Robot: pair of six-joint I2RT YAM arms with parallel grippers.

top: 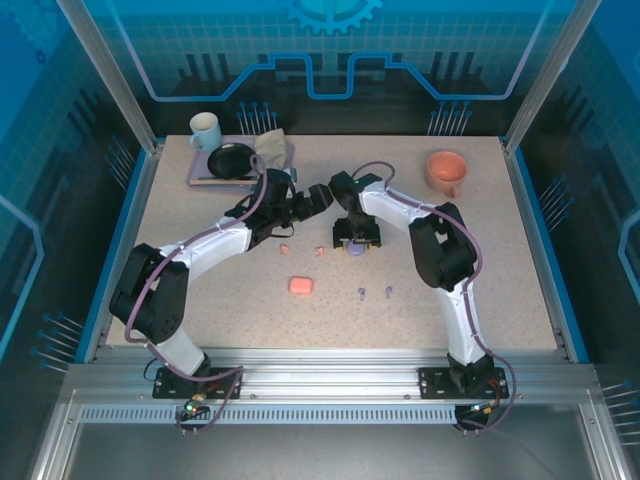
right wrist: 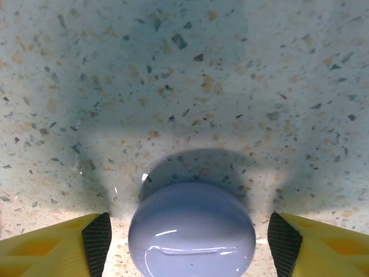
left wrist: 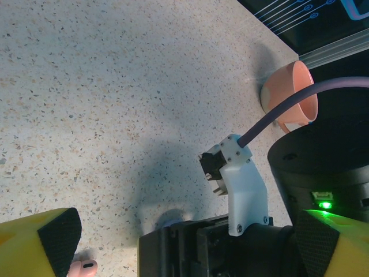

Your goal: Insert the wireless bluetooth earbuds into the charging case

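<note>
We see right gripper [right wrist: 191,244] fingers spread, straddling lilac case [right wrist: 191,234], gaps both sides. Left gripper [left wrist: 185,239] released wide. Pink earbuds [top: 285,248], purple earbuds [top: 362,292] loose on table [top: 480,270] near pink case [top: 301,285].

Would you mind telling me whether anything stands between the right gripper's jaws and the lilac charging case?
Nothing visible: the lilac charging case sits between the right gripper's open jaws, bare table either side.

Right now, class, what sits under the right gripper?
A lilac charging case rests on the speckled table between the open fingers of the right gripper, with gaps on either side. Its rounded shell hides whatever is inside, and the table beneath it.
</note>
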